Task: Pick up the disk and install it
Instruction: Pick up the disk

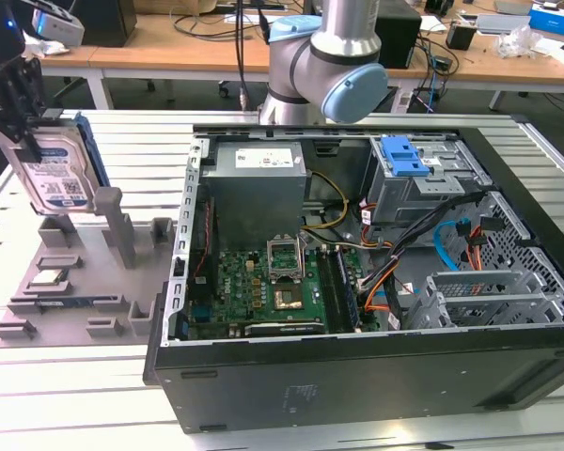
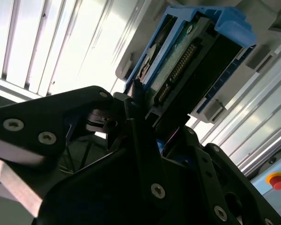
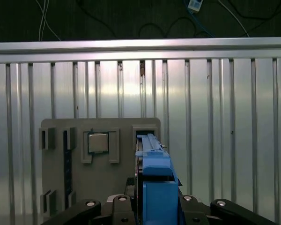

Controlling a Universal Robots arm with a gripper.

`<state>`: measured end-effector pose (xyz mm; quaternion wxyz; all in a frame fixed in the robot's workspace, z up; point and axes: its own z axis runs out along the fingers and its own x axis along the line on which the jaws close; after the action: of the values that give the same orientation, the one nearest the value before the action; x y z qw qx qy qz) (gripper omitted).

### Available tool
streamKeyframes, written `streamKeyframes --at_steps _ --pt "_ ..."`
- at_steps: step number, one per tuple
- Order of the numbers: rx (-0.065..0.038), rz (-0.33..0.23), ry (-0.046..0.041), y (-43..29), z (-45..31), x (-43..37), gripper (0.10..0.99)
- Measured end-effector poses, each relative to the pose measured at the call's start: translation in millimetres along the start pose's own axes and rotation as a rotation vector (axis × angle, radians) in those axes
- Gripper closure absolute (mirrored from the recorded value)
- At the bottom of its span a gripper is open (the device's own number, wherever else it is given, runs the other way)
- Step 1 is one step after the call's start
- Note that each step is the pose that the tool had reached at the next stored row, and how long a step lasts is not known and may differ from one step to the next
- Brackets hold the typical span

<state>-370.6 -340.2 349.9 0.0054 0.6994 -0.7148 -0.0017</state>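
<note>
The disk (image 1: 58, 174) stands on edge, clamped between the pincer's (image 1: 26, 117) jaws, over the tray (image 1: 122, 296) on the table (image 1: 56, 385). A chip (image 1: 45, 277) lies in the tray below the pincer. The computer case (image 1: 357, 381) stands beside the tray, toward the exterior view's right of the pincer.

The disk (image 1: 56, 174), upper left of the exterior view, looks like bare silver metal with a glossy paper label and smooth blue plastic rails. The gripper (image 1: 21, 117) is matt black, with shiny screw heads in the second wrist view. The fixture block (image 1: 75, 282) is dull grey plastic, a bit rough. The table (image 1: 75, 395) is ribbed aluminium, pretty shiny. The computer case (image 1: 357, 385) is matt black outside and bare grey steel inside.
</note>
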Motion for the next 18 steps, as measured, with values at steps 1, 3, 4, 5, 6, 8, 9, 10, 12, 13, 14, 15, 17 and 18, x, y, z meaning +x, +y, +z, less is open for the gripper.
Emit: streamKeyframes --at_steps 1,3,4,5,6,8,9,10,12,13,14,15,17,18 --pt "0.0 0.0 0.0 0.0 -1.4 0.0 0.722" --pt "0.0 0.0 0.0 0.0 -4.8 0.0 0.722" --pt "0.0 0.0 0.0 0.1 -6.1 0.0 0.722" --pt "0.0 0.0 0.0 0.1 -7.8 0.0 0.722" --pt "0.0 0.0 0.0 0.1 -9.0 0.0 0.722" --pt "0.0 0.0 0.0 0.1 -12.2 0.1 0.722" --pt "0.0 0.0 0.0 0.1 -13.4 0.1 0.722" --pt "0.0 0.0 0.0 0.1 -14.6 0.1 0.722" --pt "0.0 0.0 0.0 0.2 -18.4 0.0 0.722" --pt "0.0 0.0 -0.0001 0.2 -20.0 0.0 0.722" --pt "0.0 0.0 0.0 0.1 -21.4 0.0 0.722" --pt "0.0 0.0 0.0 0.1 -22.7 0.0 0.722" --pt "0.0 0.0 0.0 0.1 -24.7 -0.1 0.722" --pt "0.0 0.0 0.0 0.1 -25.7 -0.1 0.722"
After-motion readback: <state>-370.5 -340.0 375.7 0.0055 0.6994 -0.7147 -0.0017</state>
